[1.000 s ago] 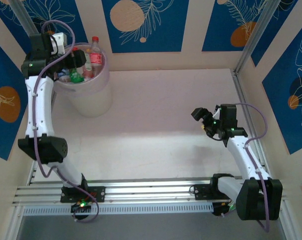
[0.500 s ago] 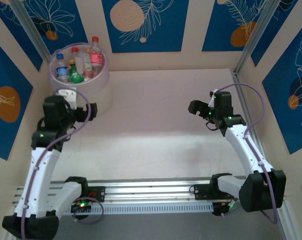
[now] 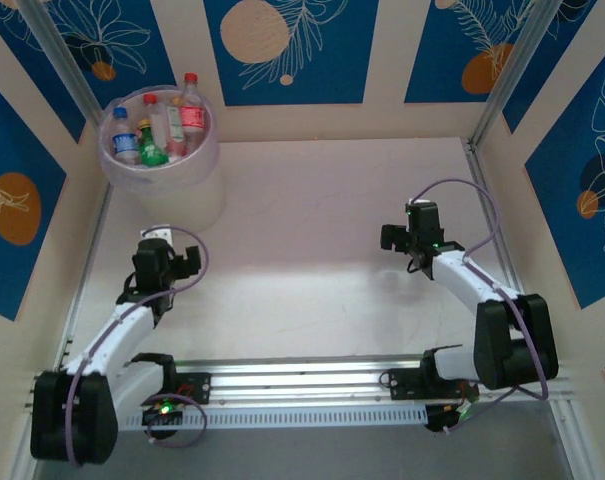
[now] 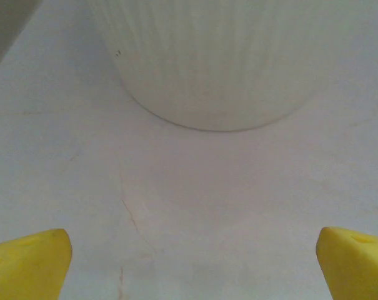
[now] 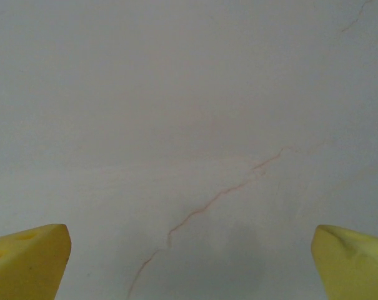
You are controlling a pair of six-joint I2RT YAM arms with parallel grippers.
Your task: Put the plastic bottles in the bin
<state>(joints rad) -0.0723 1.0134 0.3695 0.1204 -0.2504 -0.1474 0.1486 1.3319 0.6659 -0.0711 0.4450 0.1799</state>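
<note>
Inside the bin (image 3: pixel 207 195), the plastic bottles (image 3: pixel 167 130) are packed close together with caps up; at least 4 can be counted, 1 blue-labelled, 1 green, 1 red-labelled and 1 clear. Every bottle that can be made out is contained by the bin. Just in front of the bin, the left gripper (image 3: pixel 185 262) is held low over the table (image 3: pixel 312 220), its jaws spread as wide as they go and nothing gripped between them; in the left wrist view the ribbed foot of the bin is faced squarely. Well to the right of the bin, the right gripper (image 3: pixel 394 238) is likewise held wide open and empty, above tabletop marked by a thin crack. The dropping step is judged to be finished, and the task is judged to be at or very near its end. No further grasp appears to be called for: the arms need only be folded away from the bin without its wall being knocked, unless a stray bottle is found beside it.
</note>
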